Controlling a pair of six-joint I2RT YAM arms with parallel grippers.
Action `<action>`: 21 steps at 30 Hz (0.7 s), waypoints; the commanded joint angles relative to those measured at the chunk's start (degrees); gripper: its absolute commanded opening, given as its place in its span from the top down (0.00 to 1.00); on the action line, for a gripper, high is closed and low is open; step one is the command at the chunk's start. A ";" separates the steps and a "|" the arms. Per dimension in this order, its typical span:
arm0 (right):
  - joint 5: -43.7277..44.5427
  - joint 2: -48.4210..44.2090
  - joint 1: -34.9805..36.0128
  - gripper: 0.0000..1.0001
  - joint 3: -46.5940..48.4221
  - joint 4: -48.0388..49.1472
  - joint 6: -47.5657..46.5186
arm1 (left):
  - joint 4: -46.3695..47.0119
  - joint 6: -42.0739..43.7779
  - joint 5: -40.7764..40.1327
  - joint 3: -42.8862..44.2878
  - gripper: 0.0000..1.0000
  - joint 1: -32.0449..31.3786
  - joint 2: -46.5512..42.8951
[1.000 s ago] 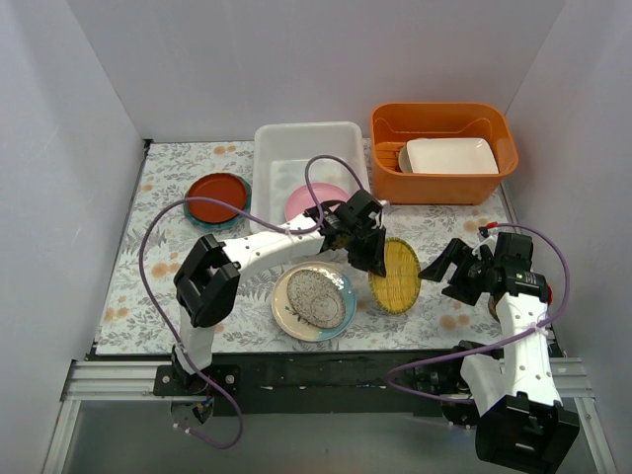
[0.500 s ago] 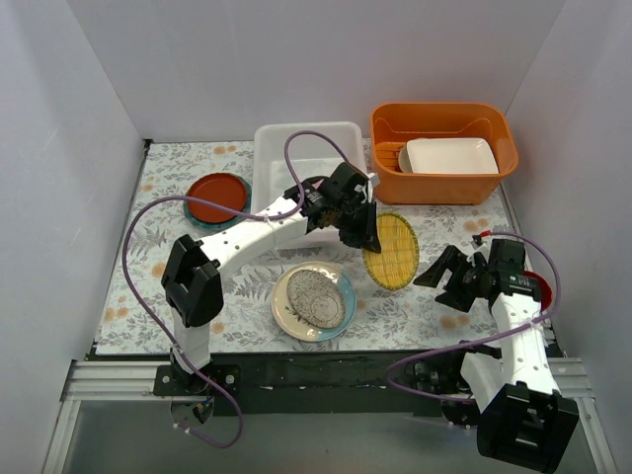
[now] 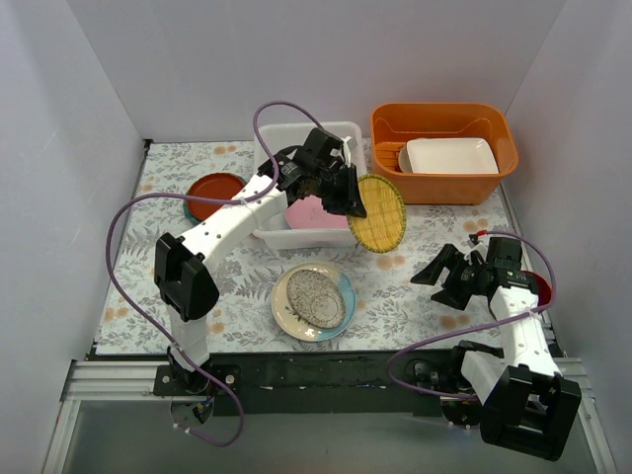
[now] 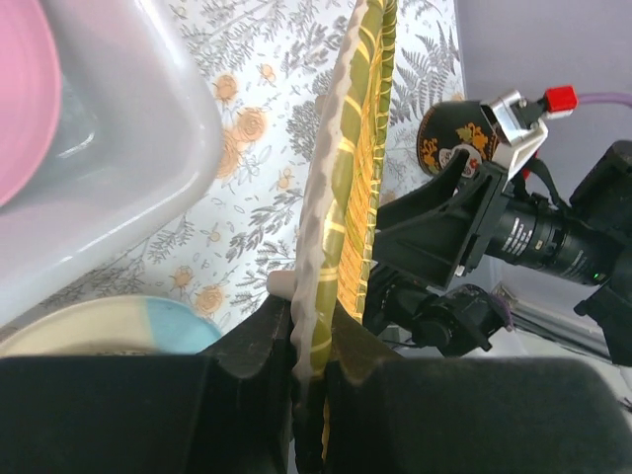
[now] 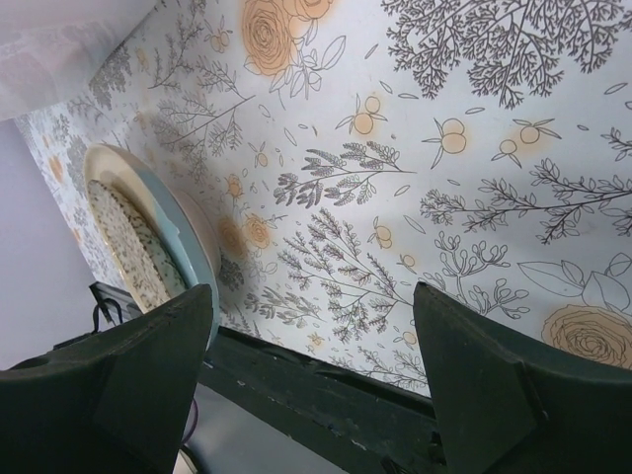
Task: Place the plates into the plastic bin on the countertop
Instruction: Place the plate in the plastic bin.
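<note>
My left gripper (image 3: pixel 348 194) (image 4: pixel 311 331) is shut on the rim of the woven yellow plate (image 3: pixel 377 213) (image 4: pixel 346 188). It holds the plate on edge in the air beside the right front corner of the plastic bin (image 3: pixel 296 140) (image 4: pixel 128 148). A pink plate (image 3: pixel 316 211) (image 4: pixel 18 99) lies inside the bin. A speckled plate (image 3: pixel 315 299) (image 5: pixel 123 247) tops a cream and light blue stack on the countertop (image 3: pixel 158 267) at the front. A red-brown plate (image 3: pixel 213 192) rests on a teal one at the left. My right gripper (image 3: pixel 441 279) (image 5: pixel 311 301) hangs open and empty over the countertop at the right.
An orange tub (image 3: pixel 444 186) holding a white rectangular dish (image 3: pixel 450 155) stands at the back right, next to the bin. A small red item (image 3: pixel 540 288) shows partly behind the right arm. White walls enclose the countertop on three sides.
The left arm has lifted the woven yellow plate off the countertop and carried it back and up to the bin's right front corner. The right arm pulled back slightly, still open.
</note>
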 commanded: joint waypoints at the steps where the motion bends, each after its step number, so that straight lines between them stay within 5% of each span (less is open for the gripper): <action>1: -1.62 -0.32 0.12 0.11 -1.40 1.59 -0.07 | 0.16 0.65 2.31 0.21 1.00 2.43 -3.20; 21: -1.97 1.17 0.03 0.11 -2.28 1.86 -1.21 | 2.53 0.12 7.32 -2.07 1.00 9.91 -3.55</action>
